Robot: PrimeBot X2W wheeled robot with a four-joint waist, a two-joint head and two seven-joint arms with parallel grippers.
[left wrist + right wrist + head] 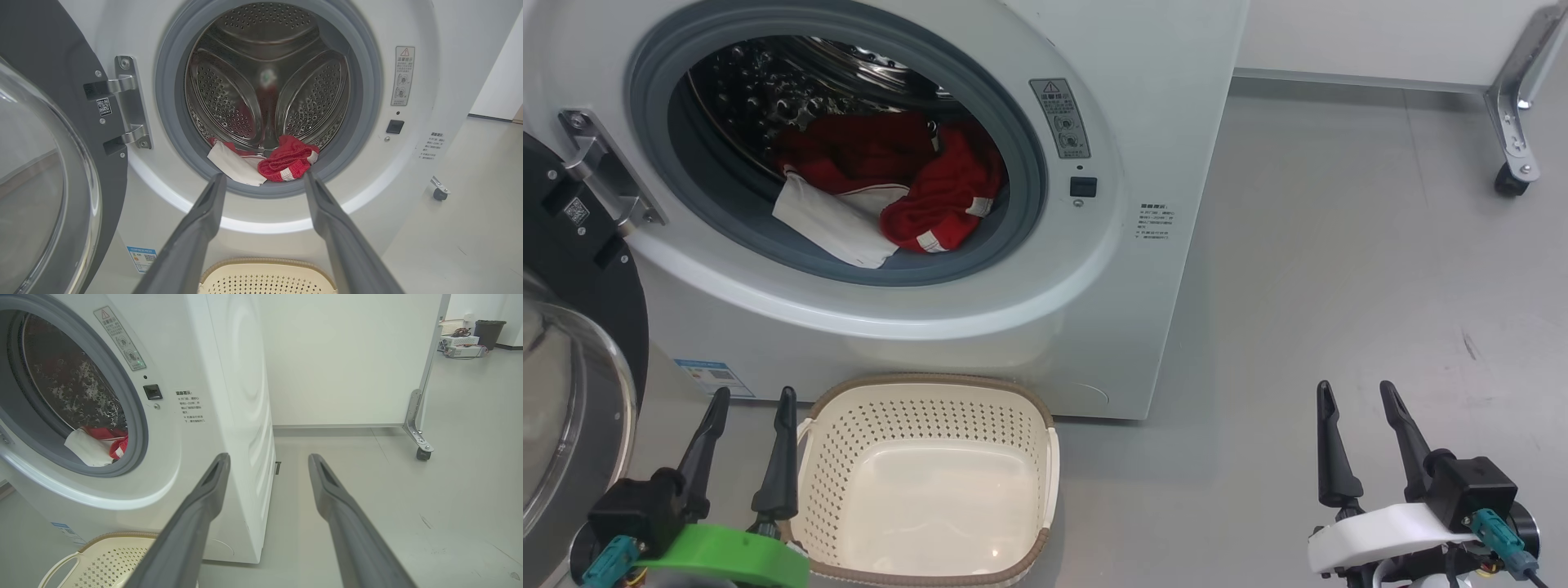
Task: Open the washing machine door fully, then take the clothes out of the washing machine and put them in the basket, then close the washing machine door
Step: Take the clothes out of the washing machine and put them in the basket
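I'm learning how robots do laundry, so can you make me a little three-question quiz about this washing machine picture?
1. Fill in: the left hand and the right hand are both ____, holding nothing.
2. True or false: the basket has nothing in it.
3. With the washing machine door swung open, where are the red and white clothes?
A) in the basket
B) in the drum of the washing machine
C) in the right hand

Key: 1 open. 2 true. 3 B.
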